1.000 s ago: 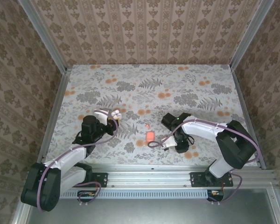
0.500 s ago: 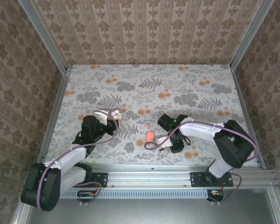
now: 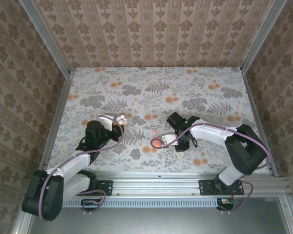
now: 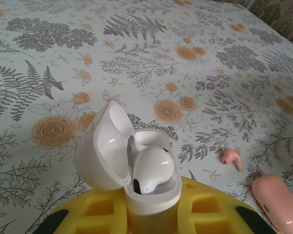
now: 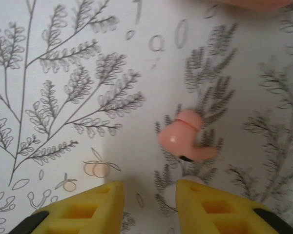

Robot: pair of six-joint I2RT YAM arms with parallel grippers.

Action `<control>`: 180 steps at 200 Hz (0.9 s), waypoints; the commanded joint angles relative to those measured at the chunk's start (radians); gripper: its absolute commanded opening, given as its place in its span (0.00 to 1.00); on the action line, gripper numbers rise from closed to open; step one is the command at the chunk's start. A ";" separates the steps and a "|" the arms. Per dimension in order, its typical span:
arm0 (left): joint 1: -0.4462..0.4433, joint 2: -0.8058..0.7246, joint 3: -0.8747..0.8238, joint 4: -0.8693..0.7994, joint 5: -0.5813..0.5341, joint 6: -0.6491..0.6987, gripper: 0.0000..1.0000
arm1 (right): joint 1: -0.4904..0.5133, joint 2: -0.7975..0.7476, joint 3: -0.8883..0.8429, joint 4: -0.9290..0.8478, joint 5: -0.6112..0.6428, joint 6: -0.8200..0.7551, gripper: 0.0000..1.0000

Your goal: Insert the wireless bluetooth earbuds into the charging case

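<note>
L gripper (image 4: 151, 207): clamped tight on the white case (image 4: 149, 190), pads either side of its base. You hold it upright w/ the lid (image 4: 105, 146) tipped back so the wells face up.
White bud (image 4: 154, 168): in the case's front well, riding high & tilted. Prob. not fully seated.
Why L holds so: likely to keep the case a fixed, open target at near-left of the table (image 3: 151, 83), clear of the other arm's work.
R gripper (image 5: 149, 192): jaws part-open, nothing in them. The yellow fingertips (image 5: 112, 204) sit low over the table.
Coral bud (image 5: 185, 141): on its side just beyond the tips, a bit right of the gap in the wrist view, not touched.
Coral case (image 3: 156, 143): looks closed, flat on the table near centre, just past that bud.
2nd coral bud (image 4: 233, 158): loose on the table just far of the coral case.
Why R sits so: reads as pre-grasp. A narrow gap suits a tiny bud, and the low approach lets you close w/o chasing it.
Change vs 1 s ago: R arm has swung left & slightly far, so its gripper is now right beside the coral case. L arm, white case & coral case haven't moved.
Watch: bud is off-centre to the gap, so you may nudge it away. The coral case needs opening first.
</note>
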 commanded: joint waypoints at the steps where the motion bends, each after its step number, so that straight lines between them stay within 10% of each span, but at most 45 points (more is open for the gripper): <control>1: 0.008 -0.009 0.033 0.000 0.011 -0.006 0.05 | -0.033 -0.070 0.040 -0.022 -0.045 0.010 0.35; 180: 0.010 -0.006 0.036 -0.019 0.001 0.003 0.05 | -0.046 -0.016 0.003 0.044 0.006 -0.452 0.41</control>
